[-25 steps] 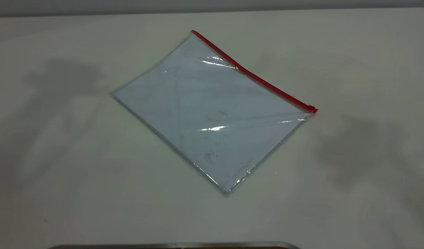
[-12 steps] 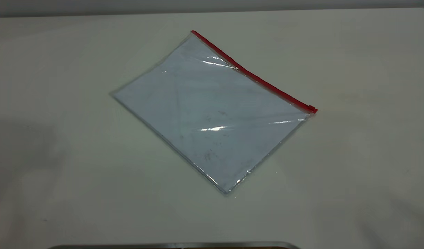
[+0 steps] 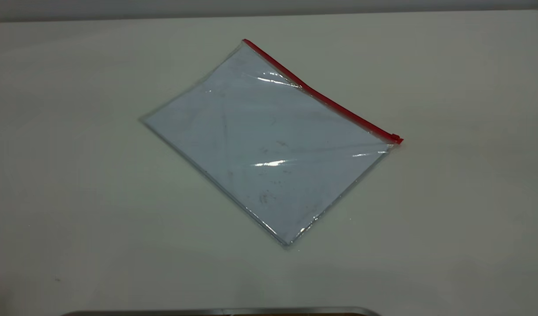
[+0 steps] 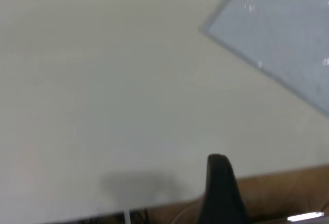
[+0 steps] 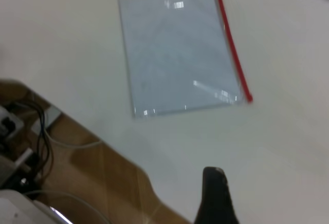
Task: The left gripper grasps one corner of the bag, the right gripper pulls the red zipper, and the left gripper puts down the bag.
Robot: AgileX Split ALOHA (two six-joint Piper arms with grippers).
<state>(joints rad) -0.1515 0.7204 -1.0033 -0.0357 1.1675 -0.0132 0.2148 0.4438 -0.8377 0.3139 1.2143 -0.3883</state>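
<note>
The bag (image 3: pixel 269 145) lies flat on the white table, turned like a diamond, with no gripper on it. The red zipper (image 3: pixel 321 98) runs along its far right edge, and the small red slider (image 3: pixel 396 138) sits at the right corner. Neither gripper shows in the exterior view. The left gripper (image 4: pixel 218 183) shows only as one dark tip over the table's edge, far from the bag (image 4: pixel 288 34). The right gripper (image 5: pixel 215 193) is also one dark tip, well short of the bag (image 5: pixel 177 49) and its zipper (image 5: pixel 231 44).
The white table (image 3: pixel 75 197) surrounds the bag on all sides. A metal strip (image 3: pixel 220 311) lies at the near edge. Beyond the table edge in the right wrist view are a brown floor and loose cables (image 5: pixel 41 131).
The arm shadows on the table at left and right have faded away. The bag has not moved.
</note>
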